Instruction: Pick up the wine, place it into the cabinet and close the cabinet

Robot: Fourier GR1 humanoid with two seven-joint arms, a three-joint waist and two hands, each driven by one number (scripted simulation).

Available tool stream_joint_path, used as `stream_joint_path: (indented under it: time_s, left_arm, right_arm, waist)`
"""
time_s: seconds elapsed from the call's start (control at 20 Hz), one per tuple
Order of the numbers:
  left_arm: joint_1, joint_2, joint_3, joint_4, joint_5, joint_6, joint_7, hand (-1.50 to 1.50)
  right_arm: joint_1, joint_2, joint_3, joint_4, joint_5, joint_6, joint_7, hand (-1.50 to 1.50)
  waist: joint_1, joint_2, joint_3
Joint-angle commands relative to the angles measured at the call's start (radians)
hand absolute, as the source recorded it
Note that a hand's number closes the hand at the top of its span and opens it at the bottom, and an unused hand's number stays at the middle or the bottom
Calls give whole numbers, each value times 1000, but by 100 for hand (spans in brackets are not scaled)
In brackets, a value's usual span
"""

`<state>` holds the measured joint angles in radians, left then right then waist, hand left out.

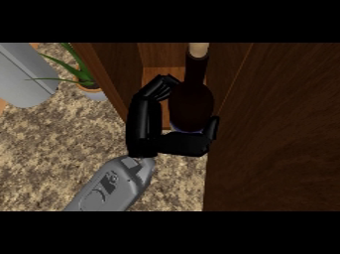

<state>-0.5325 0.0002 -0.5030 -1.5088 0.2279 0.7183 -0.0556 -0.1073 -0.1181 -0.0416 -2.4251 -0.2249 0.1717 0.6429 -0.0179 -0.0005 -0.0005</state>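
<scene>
Left robot hand (174,141) is curled round the wine bottle (193,101), which sits right in the cabinet (289,124) opening, neck pointing in. Tight squeeze between the wooden walls; open speckled tabletop (48,149) to the left, potted plant (85,82) near the cabinet's edge.

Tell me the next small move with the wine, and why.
Probably move it further into the cabinet, still held: the hand holds the wine upright at the open cabinet's mouth, not yet fully over the shelf, fingers curled round it.
</scene>
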Motion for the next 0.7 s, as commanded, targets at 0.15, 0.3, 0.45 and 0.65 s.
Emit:
stream_joint_path:
  time_s: [0.15,0.3,0.45,0.65]
  left_arm:
    - [4,0,25,123,58,-42,-109,150]
    - [66,0,-51,141,9,11,-170,150]
    - [39,0,-8,213,-7,-22,-181,150]
    - [12,0,4,320,72,-27,-315,150]
  right_arm:
    - [27,31,41,-144,-41,-39,60,-150]
    - [91,0,-46,-118,-113,29,-20,-150]
    - [38,-10,-47,-120,-136,6,40,-150]
    - [25,5,-52,-54,-107,16,-30,-150]
  waist:
    - [7,0,0]
    - [5,-1,1]
    - [6,-1,1]
    - [4,2,0]
